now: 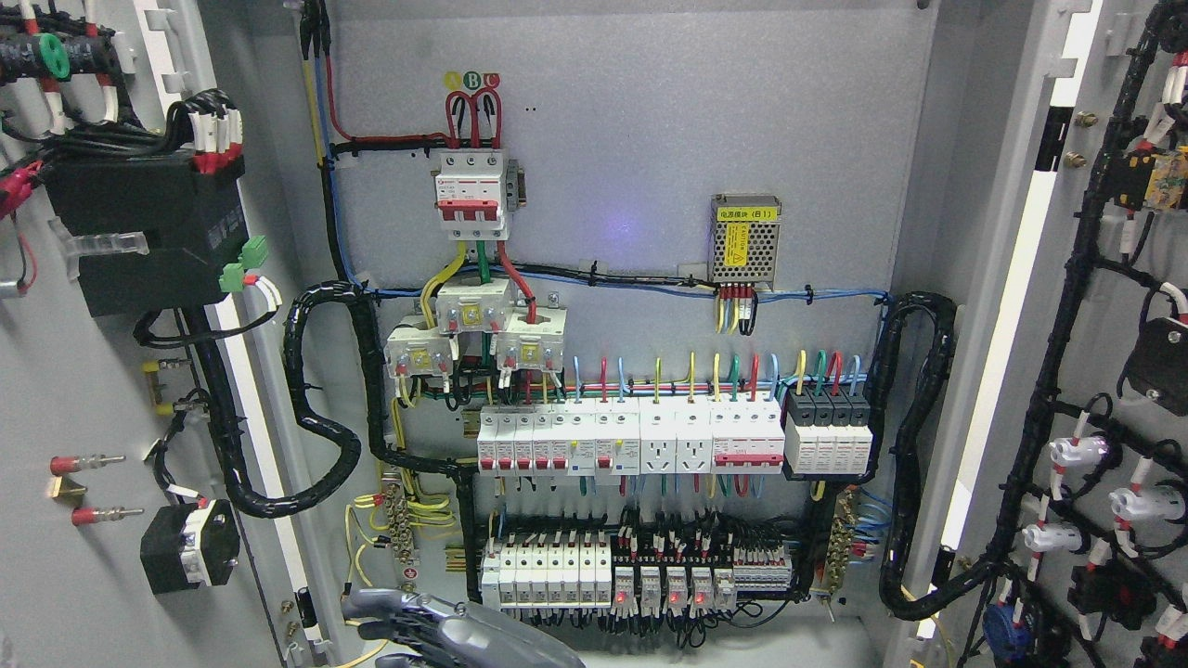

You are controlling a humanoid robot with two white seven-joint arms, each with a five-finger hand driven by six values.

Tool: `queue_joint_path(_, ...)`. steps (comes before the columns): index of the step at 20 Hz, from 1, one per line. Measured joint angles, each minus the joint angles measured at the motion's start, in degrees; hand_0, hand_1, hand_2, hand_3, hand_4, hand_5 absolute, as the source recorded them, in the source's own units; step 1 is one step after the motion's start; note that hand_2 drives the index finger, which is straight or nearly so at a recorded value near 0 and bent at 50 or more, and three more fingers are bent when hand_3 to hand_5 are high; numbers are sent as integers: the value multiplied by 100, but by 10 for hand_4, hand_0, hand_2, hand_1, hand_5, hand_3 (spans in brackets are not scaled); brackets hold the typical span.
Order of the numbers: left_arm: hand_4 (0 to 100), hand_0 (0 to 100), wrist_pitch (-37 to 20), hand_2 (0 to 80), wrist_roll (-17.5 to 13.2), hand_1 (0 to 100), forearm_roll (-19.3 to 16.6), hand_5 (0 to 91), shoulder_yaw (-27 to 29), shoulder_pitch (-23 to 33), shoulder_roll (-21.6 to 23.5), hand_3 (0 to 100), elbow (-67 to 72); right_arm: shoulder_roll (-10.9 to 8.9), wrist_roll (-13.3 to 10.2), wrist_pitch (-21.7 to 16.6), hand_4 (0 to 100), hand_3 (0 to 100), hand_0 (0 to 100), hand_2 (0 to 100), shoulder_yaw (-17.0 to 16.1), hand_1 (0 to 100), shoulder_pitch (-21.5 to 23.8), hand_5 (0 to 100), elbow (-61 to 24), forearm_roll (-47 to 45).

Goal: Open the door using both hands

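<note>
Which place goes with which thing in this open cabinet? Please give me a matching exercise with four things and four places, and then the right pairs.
Things:
1. red three-pole breaker
2. perforated power supply
3. robot hand
4. green connectors

Places:
A. on the inside of the left door
B. bottom edge, left of middle
C. upper middle of the back panel
D. back panel, right of the breaker

Pairs: 1-C, 2-D, 3-B, 4-A
</note>
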Motion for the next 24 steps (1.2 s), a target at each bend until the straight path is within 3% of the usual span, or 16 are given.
queue_joint_path(3, 0, 120, 21, 0, -25, 556, -86, 0, -104, 102, 40, 0, -571, -95, -10, -250, 0, 0, 73, 0, -229, 136, 433, 0, -236, 1)
queue_joint_path(8, 0, 120, 25, 0, -32, 556, -517, 0, -260, 198, 93, 0, -1638, -325, -41, -620, 0, 0, 73, 0, -601, 136, 1076, 0, -712, 9)
queue_joint_path(16, 0, 120, -44, 0, -56, 556, -854, 0, -603, 354, 229, 0, -3321, -690, -575, -1003, 0, 0, 73, 0, -1298, 136, 2098, 0, -1519, -18)
queue_joint_path(24, 0, 120, -905, 0, 62, 556, -927, 0, -904, 551, 320, 0, -4651, -875, -637, -1954, 0, 0, 73, 0, -1822, 136, 2900, 0, -2061, -29)
